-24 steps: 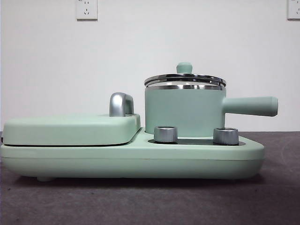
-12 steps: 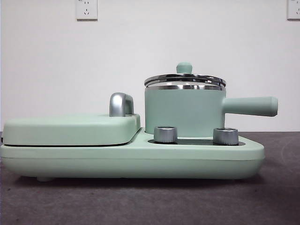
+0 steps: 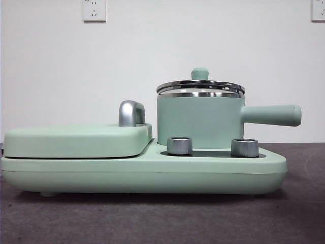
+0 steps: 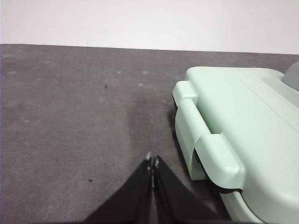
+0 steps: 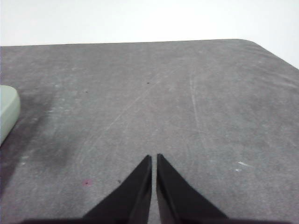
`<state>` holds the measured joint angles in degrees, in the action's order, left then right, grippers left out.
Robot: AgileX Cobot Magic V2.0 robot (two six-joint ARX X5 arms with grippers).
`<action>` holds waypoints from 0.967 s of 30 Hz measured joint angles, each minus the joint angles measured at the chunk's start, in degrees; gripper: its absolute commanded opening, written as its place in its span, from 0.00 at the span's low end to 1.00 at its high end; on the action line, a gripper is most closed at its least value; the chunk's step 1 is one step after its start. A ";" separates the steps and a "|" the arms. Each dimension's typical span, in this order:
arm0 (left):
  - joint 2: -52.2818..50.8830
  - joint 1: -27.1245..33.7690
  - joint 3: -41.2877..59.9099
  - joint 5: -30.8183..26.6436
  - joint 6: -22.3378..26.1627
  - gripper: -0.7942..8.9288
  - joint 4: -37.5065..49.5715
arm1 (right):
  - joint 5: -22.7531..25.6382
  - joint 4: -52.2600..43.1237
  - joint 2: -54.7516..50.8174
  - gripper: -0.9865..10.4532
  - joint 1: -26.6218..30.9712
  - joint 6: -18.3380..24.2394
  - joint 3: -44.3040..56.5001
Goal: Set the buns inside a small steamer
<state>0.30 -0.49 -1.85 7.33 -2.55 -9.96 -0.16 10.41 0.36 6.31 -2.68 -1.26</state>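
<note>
The small steamer (image 3: 199, 119) is a mint-green pot with a steel rim and a straight side handle (image 3: 271, 115). It stands on the right half of a green cooker base, and its lid (image 3: 200, 85) with a green knob is on. No bun shows in any view. My left gripper (image 4: 152, 162) is shut and empty over the grey table, beside the cooker's flat griddle section (image 4: 243, 135). My right gripper (image 5: 153, 158) is shut and empty over bare table, with a corner of the cooker (image 5: 7, 112) at the picture's edge. Neither gripper shows in the front view.
The flat wide griddle section (image 3: 76, 140) with a chrome handle (image 3: 131, 113) fills the left half of the cooker base (image 3: 152, 175). Two steel knobs (image 3: 179, 145) stand in front of the pot. The table is dark grey cloth (image 5: 187, 102), with a white wall behind.
</note>
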 measured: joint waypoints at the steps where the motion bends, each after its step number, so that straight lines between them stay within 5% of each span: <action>1: 0.00 0.00 0.00 0.00 0.00 0.09 0.00 | 0.07 -0.02 0.00 0.10 -0.07 0.39 0.00; 29: 0.00 0.00 0.00 0.00 0.00 0.09 0.00 | 0.15 -0.87 0.00 0.10 -1.75 1.40 0.26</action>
<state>0.30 -0.49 -1.85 7.33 -2.55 -9.96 -0.01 9.54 0.36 4.56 -1.28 -0.99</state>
